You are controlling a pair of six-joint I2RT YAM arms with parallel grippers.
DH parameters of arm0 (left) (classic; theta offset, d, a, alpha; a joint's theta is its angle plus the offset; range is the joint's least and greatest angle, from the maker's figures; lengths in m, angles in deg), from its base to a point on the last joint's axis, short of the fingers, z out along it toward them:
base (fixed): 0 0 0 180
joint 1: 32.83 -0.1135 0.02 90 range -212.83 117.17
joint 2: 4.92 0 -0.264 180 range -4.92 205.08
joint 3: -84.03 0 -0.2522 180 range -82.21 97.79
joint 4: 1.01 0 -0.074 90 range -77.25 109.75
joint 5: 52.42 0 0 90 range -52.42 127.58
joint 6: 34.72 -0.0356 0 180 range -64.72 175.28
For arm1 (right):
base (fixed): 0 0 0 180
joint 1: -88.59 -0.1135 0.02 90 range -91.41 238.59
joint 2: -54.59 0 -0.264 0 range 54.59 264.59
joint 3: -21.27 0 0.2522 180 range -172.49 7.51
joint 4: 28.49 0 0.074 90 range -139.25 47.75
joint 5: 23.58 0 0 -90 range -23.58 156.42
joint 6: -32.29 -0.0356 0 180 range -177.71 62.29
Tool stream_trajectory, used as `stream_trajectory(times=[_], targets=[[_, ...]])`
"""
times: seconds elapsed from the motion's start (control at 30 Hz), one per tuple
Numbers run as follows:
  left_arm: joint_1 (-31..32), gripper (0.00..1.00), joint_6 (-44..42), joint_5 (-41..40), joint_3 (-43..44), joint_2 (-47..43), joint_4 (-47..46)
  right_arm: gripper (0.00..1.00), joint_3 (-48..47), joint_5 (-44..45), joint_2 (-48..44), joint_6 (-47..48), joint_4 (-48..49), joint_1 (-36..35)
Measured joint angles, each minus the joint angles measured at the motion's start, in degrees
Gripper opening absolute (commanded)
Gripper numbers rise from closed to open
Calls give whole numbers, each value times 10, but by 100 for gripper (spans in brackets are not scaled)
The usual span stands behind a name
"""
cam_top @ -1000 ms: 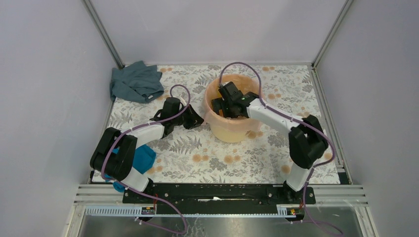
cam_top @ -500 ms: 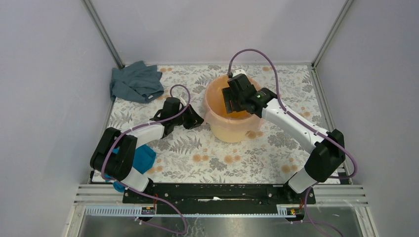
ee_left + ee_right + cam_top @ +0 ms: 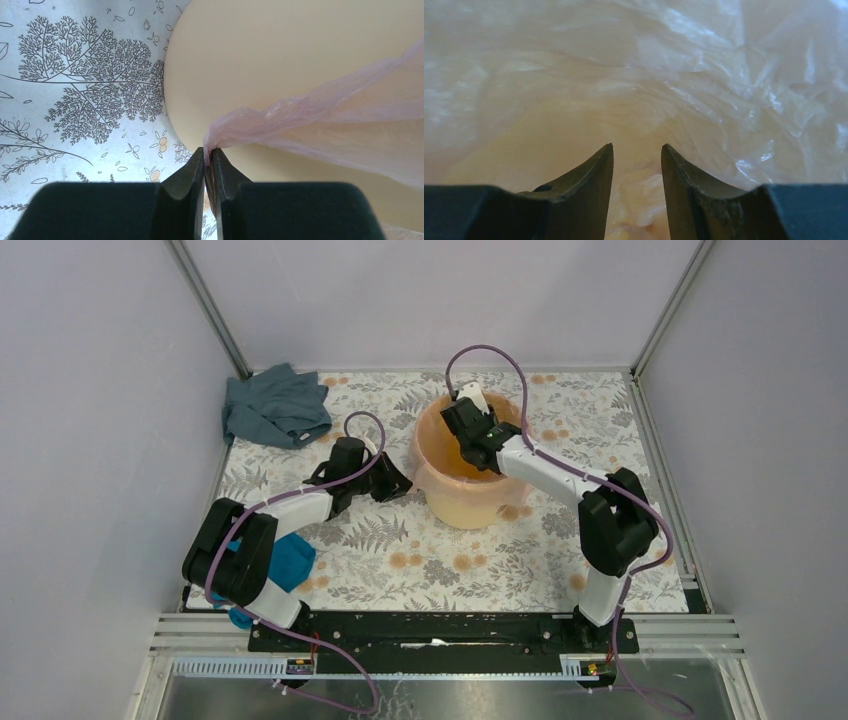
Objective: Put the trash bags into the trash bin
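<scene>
The yellow-orange trash bin point(image 3: 465, 505) stands mid-table. A thin pale pink trash bag point(image 3: 320, 115) drapes over the bin's side point(image 3: 260, 50) and lines its inside point(image 3: 704, 60). My left gripper point(image 3: 207, 150) is shut on a pinched corner of the bag, just outside the bin's left wall; in the top view this left gripper point(image 3: 400, 483) sits low beside the bin. My right gripper point(image 3: 462, 420) reaches down inside the bin near its far rim. Its jaws point(image 3: 637, 146) stand partly open with wrinkled film behind them and nothing pinched between them.
A grey-blue cloth point(image 3: 275, 405) lies crumpled at the back left corner. A bright teal cloth point(image 3: 290, 560) lies under the left arm near its base. Grey walls and metal posts close in the floral table on three sides.
The right gripper has shifted inside the bin toward its far rim, and its jaws have narrowed. The left gripper has kept its hold on the bag without moving.
</scene>
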State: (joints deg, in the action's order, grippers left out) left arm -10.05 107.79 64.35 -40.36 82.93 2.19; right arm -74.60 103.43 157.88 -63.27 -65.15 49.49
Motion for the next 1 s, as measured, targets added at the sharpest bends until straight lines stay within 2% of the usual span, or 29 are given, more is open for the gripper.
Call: stream_trajectory(times=[0.1, 0.2, 0.37, 0.57, 0.73, 1.0], targets=[[0, 14, 0, 0, 0, 0, 2, 47, 19, 31, 3, 9, 23, 8], [0, 14, 0, 0, 1, 0, 2, 47, 21, 13, -2, 6, 26, 12], [0, 14, 0, 0, 7, 5, 2, 57, 21, -105, -36, -15, -3, 12], [0, 15, 0, 2, 9, 16, -2, 58, 67, -218, -69, -22, -8, 8], [2, 15, 1, 4, 9, 21, -4, 61, 68, -245, -12, -23, -21, 7], [2, 16, 1, 4, 9, 21, -4, 60, 68, -250, 87, -24, -8, 7]])
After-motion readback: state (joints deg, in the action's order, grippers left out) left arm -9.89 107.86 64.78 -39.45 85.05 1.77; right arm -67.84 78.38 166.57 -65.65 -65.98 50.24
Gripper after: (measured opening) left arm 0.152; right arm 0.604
